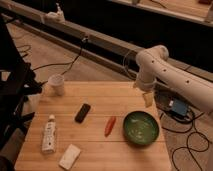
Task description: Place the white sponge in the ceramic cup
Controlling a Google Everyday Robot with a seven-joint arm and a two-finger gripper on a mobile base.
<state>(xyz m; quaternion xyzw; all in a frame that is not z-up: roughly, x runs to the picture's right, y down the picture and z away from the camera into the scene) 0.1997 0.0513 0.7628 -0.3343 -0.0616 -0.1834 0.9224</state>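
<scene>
The white sponge (70,156) lies flat near the front left edge of the wooden table (100,102). The ceramic cup (57,84) stands upright at the table's back left corner. My gripper (147,99) hangs from the white arm (165,67) over the table's right edge, just behind the green bowl. It is far from both the sponge and the cup and holds nothing that I can see.
A green bowl (141,128) sits at the right. A red pepper-like thing (109,126) lies in the middle, a black remote (82,112) to its left, a white tube (49,133) at far left. Cables and a blue box (178,107) lie on the floor.
</scene>
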